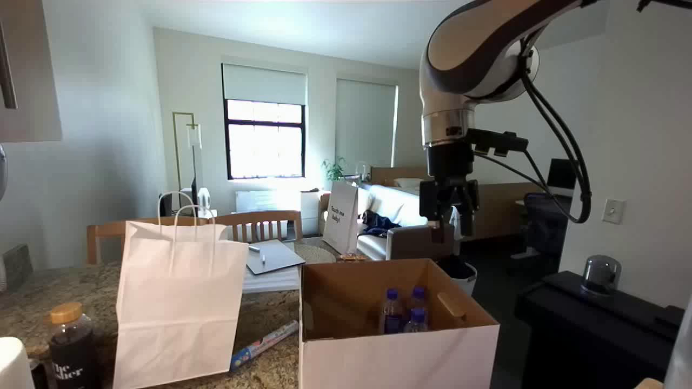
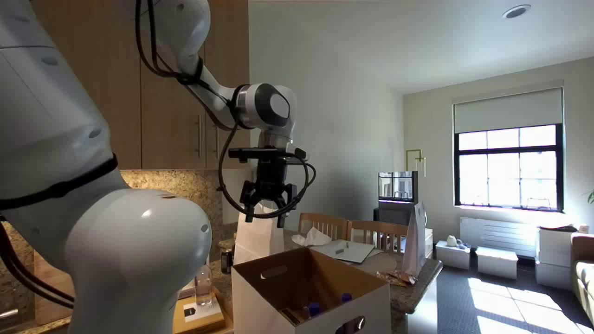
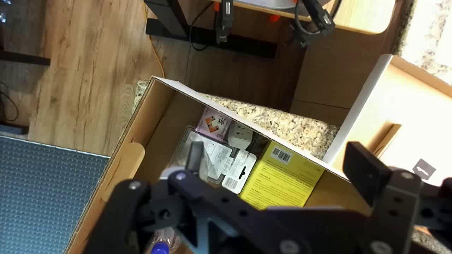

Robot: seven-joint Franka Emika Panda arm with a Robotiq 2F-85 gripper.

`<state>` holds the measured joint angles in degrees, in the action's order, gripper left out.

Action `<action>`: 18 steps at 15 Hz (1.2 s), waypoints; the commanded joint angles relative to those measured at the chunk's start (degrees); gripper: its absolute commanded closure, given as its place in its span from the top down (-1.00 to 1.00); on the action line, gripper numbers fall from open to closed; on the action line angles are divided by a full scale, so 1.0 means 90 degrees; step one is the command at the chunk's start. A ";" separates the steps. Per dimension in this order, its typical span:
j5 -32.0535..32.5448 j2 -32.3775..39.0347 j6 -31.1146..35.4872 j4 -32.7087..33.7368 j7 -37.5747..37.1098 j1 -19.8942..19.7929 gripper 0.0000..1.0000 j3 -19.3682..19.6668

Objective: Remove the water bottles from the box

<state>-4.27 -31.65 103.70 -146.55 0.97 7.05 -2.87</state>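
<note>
"How would you take the first of the bottles (image 1: 393, 319)?"

"I'd say lining up comes first. Bring the claw (image 1: 452, 227) over a single cap (image 1: 392, 294), turned so the fingers (image 3: 195, 157) can straddle it without knocking its neighbours. Then go straight down, grip just below the cap, and lift until the bottle clears the box (image 1: 397, 359)."

"Anything in the claw?"

"No, it's spread wide."

"And the bottles?"

"Three show in an exterior view, in the box and lower than the claw, close together near a slot (image 1: 451, 305). The wrist view has a blue cap at its bottom edge, outside the gap between the fingers; a yellow pack (image 3: 282, 180) shows in that gap. So a sideways shift looks needed."
</note>
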 commanded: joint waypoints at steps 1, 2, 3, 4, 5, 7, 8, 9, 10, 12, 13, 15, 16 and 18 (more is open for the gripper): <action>-0.0023 0.0001 -0.0011 0.0008 0.0023 -0.0055 1.00 -0.0050; -0.0023 0.0001 -0.0011 0.0008 0.0022 -0.0055 1.00 -0.0050; -0.0023 0.0001 -0.0011 0.0008 0.0023 -0.0055 1.00 -0.0050; -0.0023 0.0001 -0.0011 0.0008 0.0023 -0.0055 1.00 -0.0050; -0.0023 0.0001 -0.0011 0.0008 0.0023 -0.0055 1.00 -0.0050; -0.0023 0.0001 -0.0011 0.0008 0.0022 -0.0055 1.00 -0.0050; -0.0023 0.0001 -0.0011 0.0008 0.0022 -0.0055 1.00 -0.0050; -0.0023 0.0001 -0.0011 0.0008 0.0023 -0.0055 1.00 -0.0050; -0.0023 0.0001 -0.0011 0.0008 0.0023 -0.0055 1.00 -0.0050; -0.0023 0.0001 -0.0011 0.0008 0.0022 -0.0055 1.00 -0.0050; -0.0083 0.0005 0.0014 0.0032 -0.0008 -0.0037 1.00 -0.0058; -0.0210 0.0098 0.0012 0.0160 -0.0105 -0.0055 1.00 -0.0024; -0.0261 0.0127 -0.0005 0.0223 -0.0075 -0.0085 1.00 0.0042; -0.0489 0.0115 0.0199 0.0209 -0.0199 -0.0193 1.00 0.0167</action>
<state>-5.25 -31.47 103.76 -145.45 0.83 6.80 -2.54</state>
